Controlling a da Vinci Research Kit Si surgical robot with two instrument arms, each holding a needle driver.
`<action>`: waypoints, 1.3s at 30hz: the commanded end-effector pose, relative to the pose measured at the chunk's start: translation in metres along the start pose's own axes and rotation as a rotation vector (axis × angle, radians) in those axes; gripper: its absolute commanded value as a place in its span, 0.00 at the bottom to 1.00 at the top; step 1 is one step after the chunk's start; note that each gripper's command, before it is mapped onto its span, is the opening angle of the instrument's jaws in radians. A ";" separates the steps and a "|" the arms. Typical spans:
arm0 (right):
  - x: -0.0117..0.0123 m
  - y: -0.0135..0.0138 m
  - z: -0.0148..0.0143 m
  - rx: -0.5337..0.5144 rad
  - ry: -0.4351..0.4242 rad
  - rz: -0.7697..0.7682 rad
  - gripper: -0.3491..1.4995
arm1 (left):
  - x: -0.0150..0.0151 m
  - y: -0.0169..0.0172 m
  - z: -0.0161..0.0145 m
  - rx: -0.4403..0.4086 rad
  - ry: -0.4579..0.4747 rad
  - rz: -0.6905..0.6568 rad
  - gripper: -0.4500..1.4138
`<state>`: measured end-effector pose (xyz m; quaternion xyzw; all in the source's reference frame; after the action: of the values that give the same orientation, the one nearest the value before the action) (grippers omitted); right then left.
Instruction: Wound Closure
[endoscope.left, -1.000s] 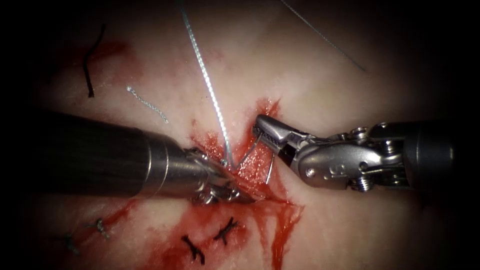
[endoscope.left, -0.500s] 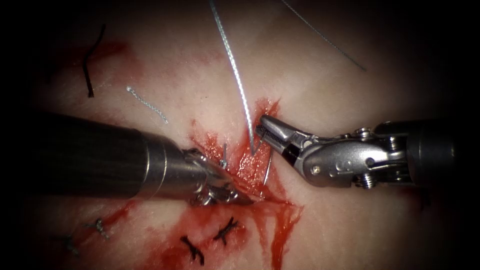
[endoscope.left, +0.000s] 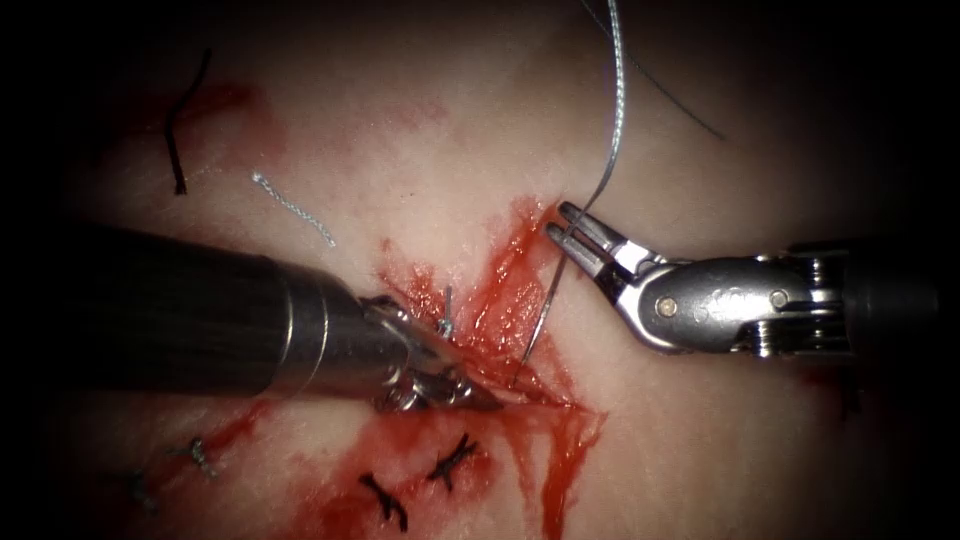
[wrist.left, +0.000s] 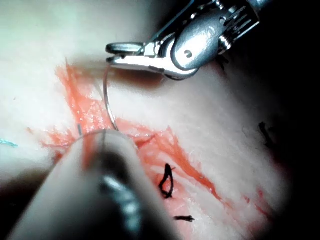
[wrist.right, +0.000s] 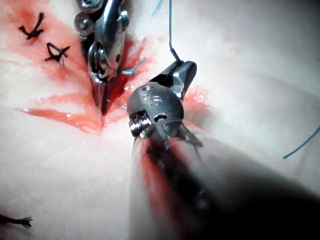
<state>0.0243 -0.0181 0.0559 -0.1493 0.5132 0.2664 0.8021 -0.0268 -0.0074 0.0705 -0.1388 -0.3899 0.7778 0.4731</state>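
My right tool (endoscope.left: 558, 222) stands on the right side of the cut (endoscope.left: 500, 310), jaws shut on the curved needle (endoscope.left: 545, 300) near its tail. The needle hangs down from the jaws, and its tip touches the red tissue at the cut's right edge. The thread (endoscope.left: 617, 110) rises from the tail and leaves the view at the top. My left tool (endoscope.left: 485, 397) lies across from the left, jaws shut on the tissue edge low in the cut. The left wrist view has the right tool (wrist.left: 112, 52) and the needle (wrist.left: 107, 100). The right wrist view has both the right tool (wrist.right: 177, 70) and the left tool (wrist.right: 102, 95).
A short thread stub (endoscope.left: 447, 315) sticks out of the cut's left side. Two black knots (endoscope.left: 455, 460) sit below the cut, with older stitches (endoscope.left: 200, 455) at lower left. Loose cut ends, one white (endoscope.left: 295, 208) and one black (endoscope.left: 180, 130), lie upper left. Red fluid (endoscope.left: 560, 450) runs downward.
My right tool has moved up and to the right and rolled its wrist, so the needle now hangs downward. The thread has swung to the right. The left tool has stayed put.
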 end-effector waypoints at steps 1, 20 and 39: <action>-0.0008 -0.0003 0.0006 -0.005 -0.024 0.027 0.00 | 0.0001 0.0000 0.0006 -0.003 -0.004 0.001 0.00; -0.0024 -0.0005 0.0005 0.043 -0.063 0.214 0.00 | 0.0002 0.0002 -0.0004 -0.003 0.011 0.013 0.00; 0.0017 -0.0025 0.0007 0.088 0.132 -0.476 0.00 | 0.0003 0.0002 -0.0005 -0.003 0.013 0.013 0.00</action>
<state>0.0258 -0.0193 0.0544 -0.2524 0.5250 0.0271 0.8124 -0.0263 -0.0067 0.0695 -0.1472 -0.3868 0.7795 0.4702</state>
